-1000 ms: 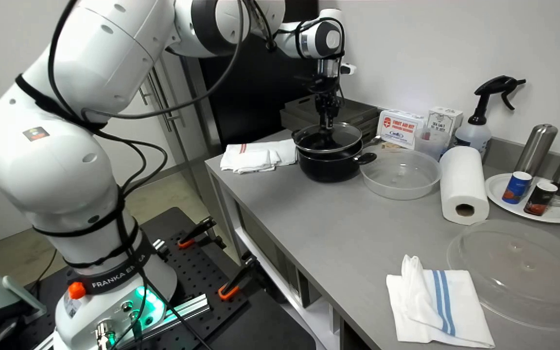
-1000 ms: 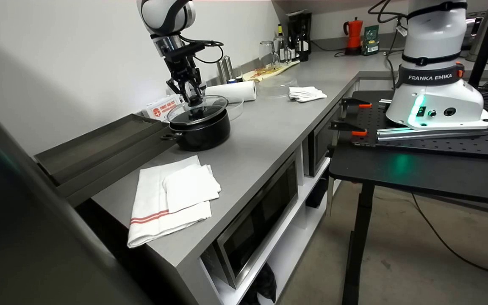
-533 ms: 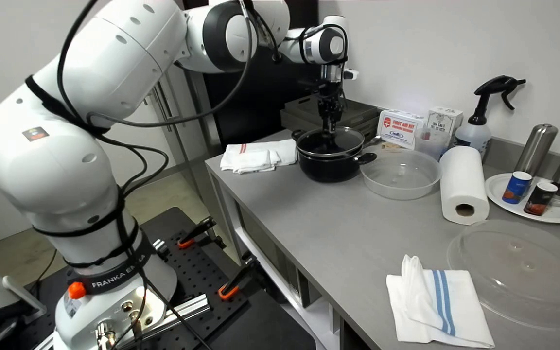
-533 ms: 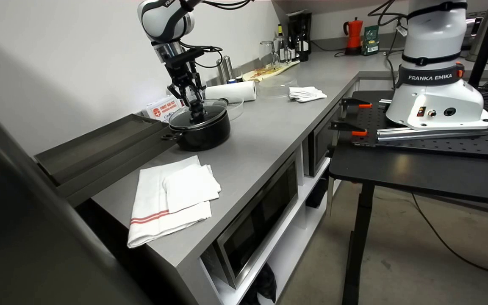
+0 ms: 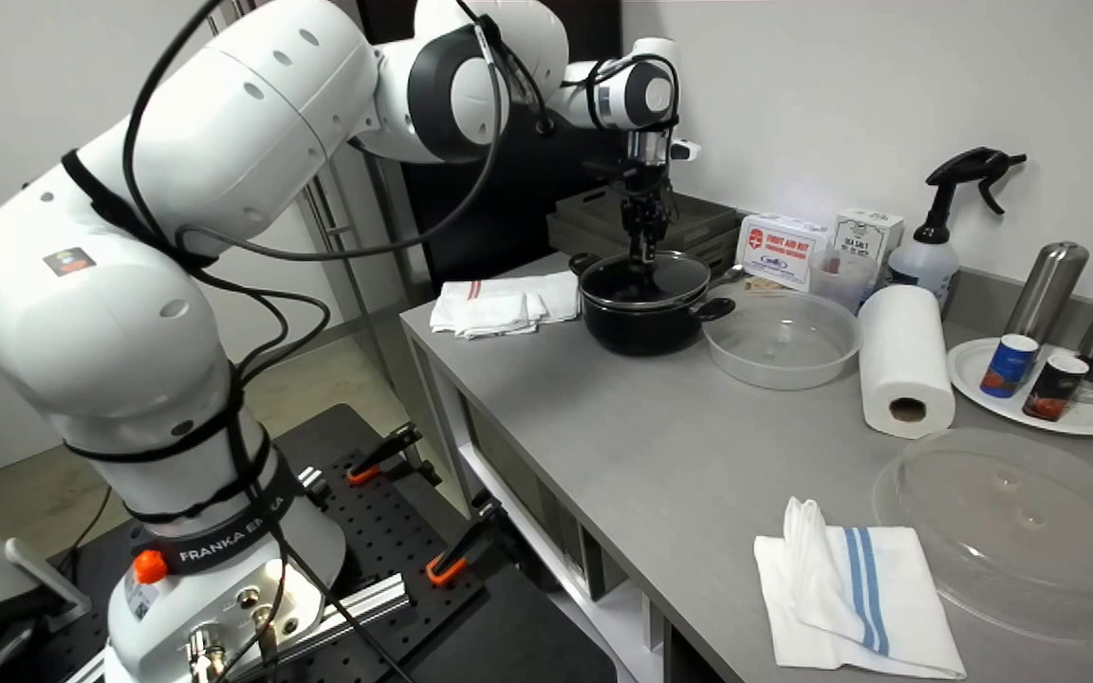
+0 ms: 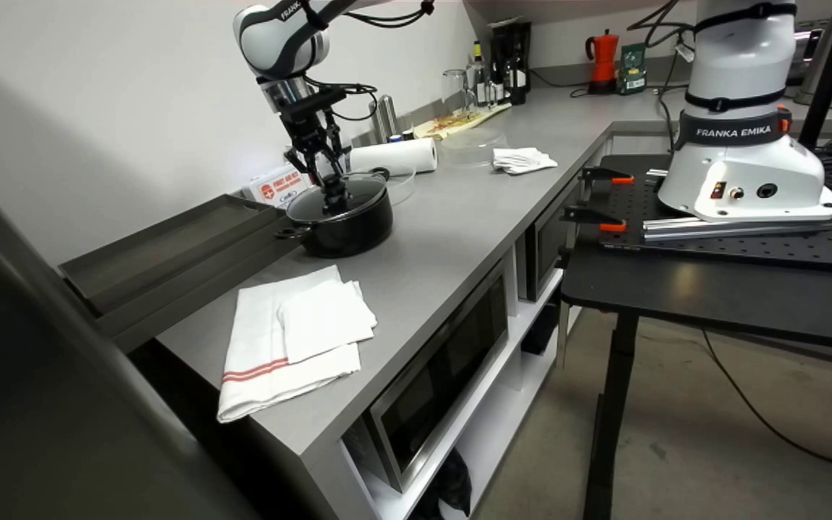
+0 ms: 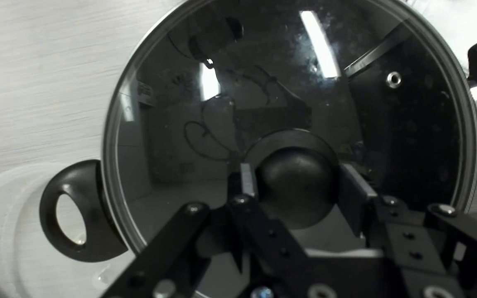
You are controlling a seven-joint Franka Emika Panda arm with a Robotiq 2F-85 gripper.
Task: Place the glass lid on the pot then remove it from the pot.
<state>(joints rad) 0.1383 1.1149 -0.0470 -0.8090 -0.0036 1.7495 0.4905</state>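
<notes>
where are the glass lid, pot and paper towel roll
Glass lid point(image 7: 298, 178), wrist view: on its black knob
Pot point(image 5: 641, 330), in an exterior view: its side wall
Paper towel roll point(image 5: 902, 351), in an exterior view: its curved side

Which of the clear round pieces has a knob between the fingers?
The glass lid on the black pot: its dark knob sits between the fingers, while the clear bowl beside the pot and the larger clear cover lie apart from them.

Glass lid point(image 7: 292, 103): two white glare streaks, mirror-like reflections
Table point(image 7: 35, 82): pale, bright in the wrist view
Wall point(image 6: 156, 101): soft diagonal shadow
Foreground panel point(image 6: 48, 354): dark, blurred
</notes>
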